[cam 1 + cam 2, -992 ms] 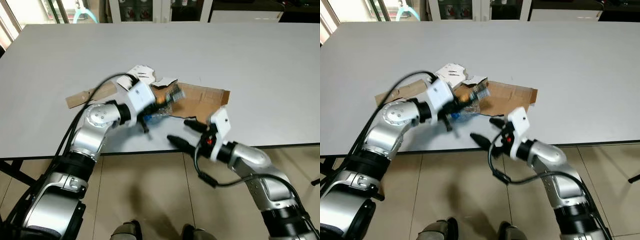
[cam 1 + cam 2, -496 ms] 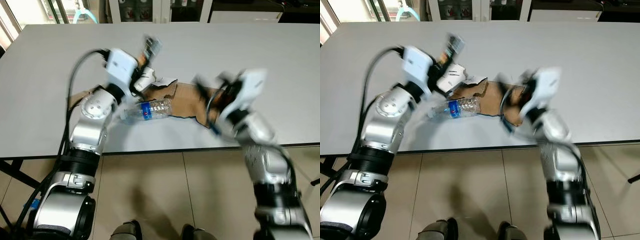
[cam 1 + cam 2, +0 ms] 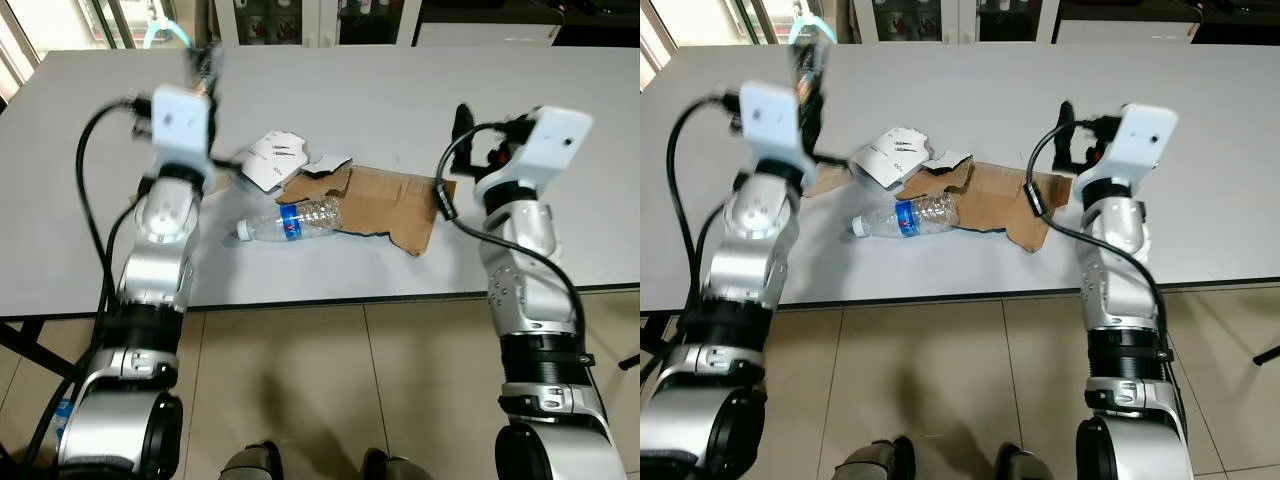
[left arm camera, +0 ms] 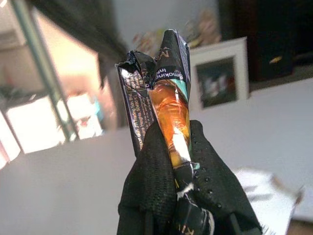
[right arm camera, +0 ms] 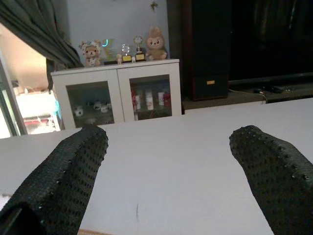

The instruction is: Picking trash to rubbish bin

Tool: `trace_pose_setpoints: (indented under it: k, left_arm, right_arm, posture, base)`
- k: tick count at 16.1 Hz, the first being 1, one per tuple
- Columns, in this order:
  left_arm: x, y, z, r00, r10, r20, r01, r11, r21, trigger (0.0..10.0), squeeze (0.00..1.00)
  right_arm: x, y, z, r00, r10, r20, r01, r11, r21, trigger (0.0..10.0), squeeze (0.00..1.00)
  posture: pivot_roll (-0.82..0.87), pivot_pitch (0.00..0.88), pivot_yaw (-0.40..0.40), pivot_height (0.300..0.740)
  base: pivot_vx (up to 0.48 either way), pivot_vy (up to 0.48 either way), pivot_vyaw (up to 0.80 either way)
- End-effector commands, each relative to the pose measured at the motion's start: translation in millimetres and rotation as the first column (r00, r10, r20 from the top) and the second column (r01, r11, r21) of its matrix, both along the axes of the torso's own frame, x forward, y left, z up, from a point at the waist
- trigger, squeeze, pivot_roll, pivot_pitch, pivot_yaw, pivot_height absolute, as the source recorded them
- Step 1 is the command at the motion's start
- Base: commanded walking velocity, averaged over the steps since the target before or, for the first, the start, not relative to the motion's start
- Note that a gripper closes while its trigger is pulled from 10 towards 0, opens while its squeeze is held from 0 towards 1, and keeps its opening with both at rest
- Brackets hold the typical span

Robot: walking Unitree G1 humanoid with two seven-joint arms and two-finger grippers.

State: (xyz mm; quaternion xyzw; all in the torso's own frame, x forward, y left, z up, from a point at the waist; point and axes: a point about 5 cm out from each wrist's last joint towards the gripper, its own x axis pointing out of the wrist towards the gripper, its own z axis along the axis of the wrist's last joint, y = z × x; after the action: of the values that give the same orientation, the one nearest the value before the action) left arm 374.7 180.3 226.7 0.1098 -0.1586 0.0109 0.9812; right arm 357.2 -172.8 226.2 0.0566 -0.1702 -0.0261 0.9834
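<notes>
Two arms up over the table (image 3: 560, 250) edge right now, so here's what you've got, working from the near side out.

Closest to you on the tabletop is the plastic bottle (image 3: 292, 220), lying on its side with the blue label showing and its cap end pointing toward your left arm's side. Its far end touches the torn cardboard sheet (image 3: 385, 205), which lies flat just behind and to the right of it, with one torn flap reaching toward the table's front edge. Just beyond the bottle and touching the cardboard's left end is a piece of white torn paper (image 3: 277, 159), partly lifted off the surface.

Your left gripper (image 4: 171, 161) is raised above the table's left part, well apart from the bottle, and it's clenched on a crumpled wrapper (image 4: 164, 93). In the wrist view you can see the dark foil with an orange streak and some white print sticking up out of the black fingers (image 4: 146, 191). From the head views that spot is blurred, so you can only make out a small dark thing at the top of the arm.

Your right gripper (image 5: 168, 166) is held up over the right part of the table, fingers spread wide with nothing between them. It's looking across the bare tabletop toward a white cabinet (image 5: 117, 93) with glass doors and small figurines (image 5: 122, 46) on top, at the far side of the room.
</notes>
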Motion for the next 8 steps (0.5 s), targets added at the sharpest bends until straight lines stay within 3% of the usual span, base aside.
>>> trace_pose_setpoints:
  k: [1, 4, 8]
  left_arm:
    - [-1.3, 4.9, -6.9, 0.999, 0.047, -0.006, -0.047, 0.999, -0.027, 10.0, 0.00]
    - [-6.8, -2.2, -34.8, 0.995, 0.078, -0.063, -0.080, 0.996, -0.036, 10.0, 0.00]
    - [-8.1, -7.9, -40.5, 0.995, 0.072, -0.074, -0.076, 0.996, -0.051, 10.0, 0.00]
  right_arm:
    - [-1.4, -1.7, -4.3, 1.000, -0.024, 0.001, 0.024, 1.000, 0.009, 10.0, 0.00]
    - [-2.1, -3.7, -28.1, 0.995, -0.066, -0.070, 0.067, 0.998, 0.015, 10.0, 0.00]
    - [-3.0, -4.6, -31.9, 0.995, -0.068, -0.073, 0.070, 0.997, 0.018, 10.0, 0.00]
  posture:
    - [-0.01, 0.106, -0.004, 0.740]
    - [-0.02, 0.102, -0.002, 0.740]
    - [-0.03, 0.098, -0.003, 0.740]
  base:
    - [0.000, 0.000, 0.00]
    - [0.000, 0.000, 0.00]
    - [0.000, 0.000, 0.00]
